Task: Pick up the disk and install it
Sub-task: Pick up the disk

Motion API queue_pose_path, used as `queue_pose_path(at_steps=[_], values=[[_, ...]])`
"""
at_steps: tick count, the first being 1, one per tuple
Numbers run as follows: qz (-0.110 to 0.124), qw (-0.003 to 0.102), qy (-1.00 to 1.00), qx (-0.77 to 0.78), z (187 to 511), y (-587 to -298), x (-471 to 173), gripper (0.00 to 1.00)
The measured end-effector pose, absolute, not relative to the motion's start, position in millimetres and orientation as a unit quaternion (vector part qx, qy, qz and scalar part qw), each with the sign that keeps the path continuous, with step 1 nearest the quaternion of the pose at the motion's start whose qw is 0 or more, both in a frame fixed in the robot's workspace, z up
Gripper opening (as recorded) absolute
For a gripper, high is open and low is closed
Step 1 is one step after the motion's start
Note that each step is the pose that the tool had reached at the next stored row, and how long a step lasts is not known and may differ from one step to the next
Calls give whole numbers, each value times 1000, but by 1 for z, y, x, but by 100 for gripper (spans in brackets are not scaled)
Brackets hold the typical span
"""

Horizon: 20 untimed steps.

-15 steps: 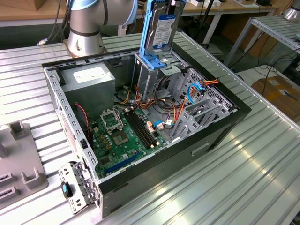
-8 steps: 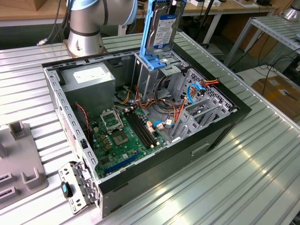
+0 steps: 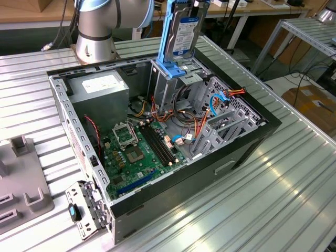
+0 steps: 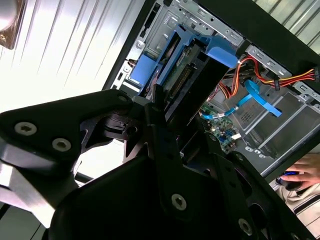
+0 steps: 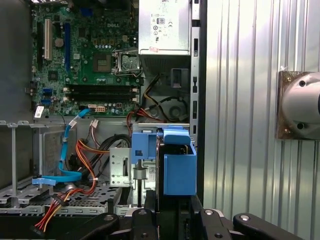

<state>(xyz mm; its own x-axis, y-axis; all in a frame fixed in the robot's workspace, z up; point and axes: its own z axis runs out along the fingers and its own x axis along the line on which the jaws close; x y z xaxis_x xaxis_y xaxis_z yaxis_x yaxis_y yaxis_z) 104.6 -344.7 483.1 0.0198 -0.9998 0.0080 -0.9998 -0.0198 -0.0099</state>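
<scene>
The black jaws are squeezed shut on the flat silver disk [image 3: 185,31] in its smooth blue plastic frame, holding it standing up just over the grey metal bay [image 3: 164,88] inside the open black computer box [image 3: 239,157] on the shiny ribbed desk [image 3: 294,199].

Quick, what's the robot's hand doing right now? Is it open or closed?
Hand: closed, holding the disk upright over the open computer case.
</scene>
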Motion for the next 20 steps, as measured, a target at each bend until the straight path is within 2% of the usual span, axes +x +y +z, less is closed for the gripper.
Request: queue_pose_path(at_steps=[7, 18, 20], values=[[-6, 1, 700, -714, 483, -361, 105, 35], [-6, 1, 700, -714, 483, -417, 105, 35], [-6, 1, 700, -714, 483, -435, 105, 35]])
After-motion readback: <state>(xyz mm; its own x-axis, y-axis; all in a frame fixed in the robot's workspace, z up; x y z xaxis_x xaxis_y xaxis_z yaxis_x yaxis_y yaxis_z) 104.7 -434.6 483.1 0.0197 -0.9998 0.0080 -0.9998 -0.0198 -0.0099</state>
